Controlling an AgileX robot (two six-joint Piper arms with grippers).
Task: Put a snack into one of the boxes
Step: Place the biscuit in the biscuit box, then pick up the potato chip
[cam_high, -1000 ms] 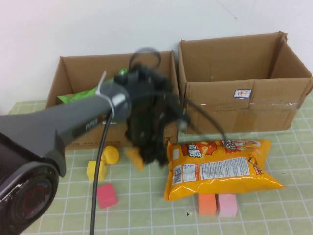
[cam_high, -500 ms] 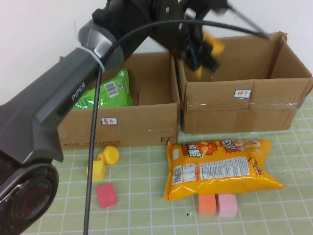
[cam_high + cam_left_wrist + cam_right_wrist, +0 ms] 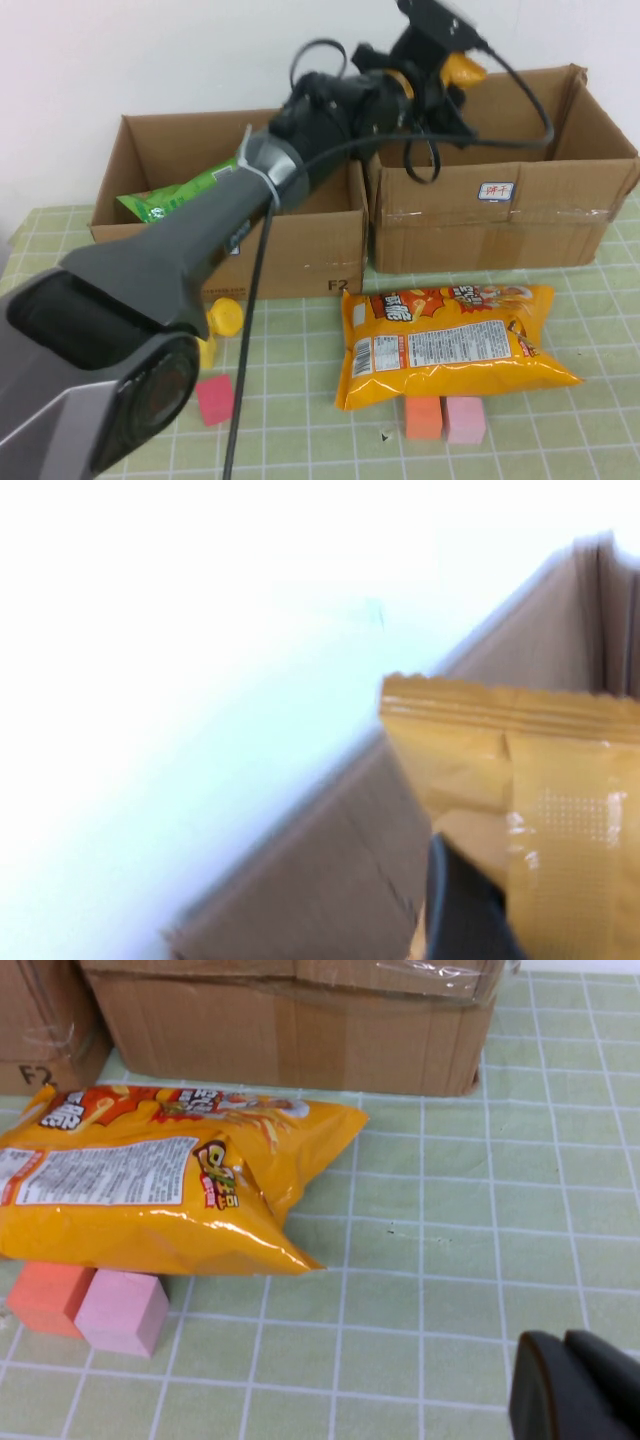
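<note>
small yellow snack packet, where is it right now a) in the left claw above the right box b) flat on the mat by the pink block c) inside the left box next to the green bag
a: the left claw holds the small yellow snack packet up over the right box; the right claw sits shut low over the mat.

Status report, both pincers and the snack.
Left pincer above right box, gripping small yellow snack packet. Right pincer shut, high over the table near chip bag. Nothing blocking the box.
</note>
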